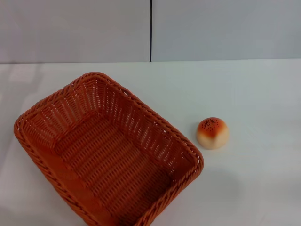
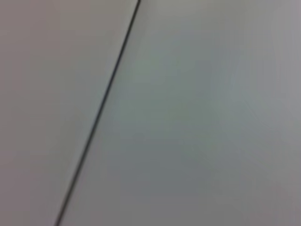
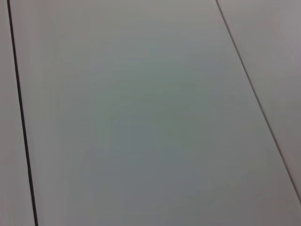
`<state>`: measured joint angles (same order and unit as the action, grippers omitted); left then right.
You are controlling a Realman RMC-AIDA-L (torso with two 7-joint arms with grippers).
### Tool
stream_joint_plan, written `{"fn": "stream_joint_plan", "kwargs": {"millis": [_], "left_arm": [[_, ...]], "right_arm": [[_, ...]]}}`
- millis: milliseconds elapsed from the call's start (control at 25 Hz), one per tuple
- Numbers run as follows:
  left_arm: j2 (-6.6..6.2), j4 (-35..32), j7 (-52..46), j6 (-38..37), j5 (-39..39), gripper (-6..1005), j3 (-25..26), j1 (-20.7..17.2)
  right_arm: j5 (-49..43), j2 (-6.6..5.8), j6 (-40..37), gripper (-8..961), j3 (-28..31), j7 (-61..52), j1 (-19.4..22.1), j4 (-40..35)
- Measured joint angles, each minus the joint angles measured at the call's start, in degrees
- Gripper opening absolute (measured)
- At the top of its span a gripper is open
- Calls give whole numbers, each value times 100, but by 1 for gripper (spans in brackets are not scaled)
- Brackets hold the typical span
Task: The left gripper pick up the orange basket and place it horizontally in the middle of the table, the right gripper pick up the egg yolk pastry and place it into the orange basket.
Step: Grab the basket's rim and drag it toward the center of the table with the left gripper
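Observation:
The orange basket (image 1: 106, 150) lies on the white table (image 1: 254, 94) at the near left in the head view, turned diagonally, its near corner cut off by the picture's lower edge. It holds nothing. The egg yolk pastry (image 1: 212, 133) sits on the table just right of the basket's right corner, a small gap between them. Neither gripper shows in any view. Both wrist views show only a plain grey panelled surface with dark seams.
A grey panelled wall (image 1: 75, 28) with a vertical dark seam (image 1: 151, 30) rises behind the table's far edge. Bare tabletop stretches to the right of the pastry and behind the basket.

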<state>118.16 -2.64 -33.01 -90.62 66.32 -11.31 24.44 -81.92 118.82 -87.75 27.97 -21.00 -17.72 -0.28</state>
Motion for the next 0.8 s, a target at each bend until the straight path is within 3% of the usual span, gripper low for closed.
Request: {"fn": "stream_joint_plan", "kwargs": {"millis": [200,360,400,440,520,600,640,800], "left_arm": [[-20,-759,-992,307,510,799,-91,20],[-83,-1873,-2392,595,926,799,-596,11],[-197,-2406,-3193,722,1089,799,-998,-13],[-197,-2406,-3193,722,1089,798,-998,-13],[-360,-2799,-3886,784,1281,798,-1354,-26],[-678,-3252,-4957,805,1706,798,-1770,-18],[-678,-3252,-4957,805,1706,798,-1770,-18],[-958,-3887,-6054,751,2423,797,-2241,23]], "right_arm": [[0,0,4,639,-2,-2,-3,1],[0,0,6,639,-2,-4,4,-3],[0,0,6,639,-2,-5,17,-8],[0,0,6,639,-2,-5,17,-8],[0,-3,6,639,-2,-7,25,-13],[0,-8,5,639,-2,-8,31,-22],[0,-8,5,639,-2,-8,31,-22],[0,-11,3,638,-2,-9,20,-27]]}}
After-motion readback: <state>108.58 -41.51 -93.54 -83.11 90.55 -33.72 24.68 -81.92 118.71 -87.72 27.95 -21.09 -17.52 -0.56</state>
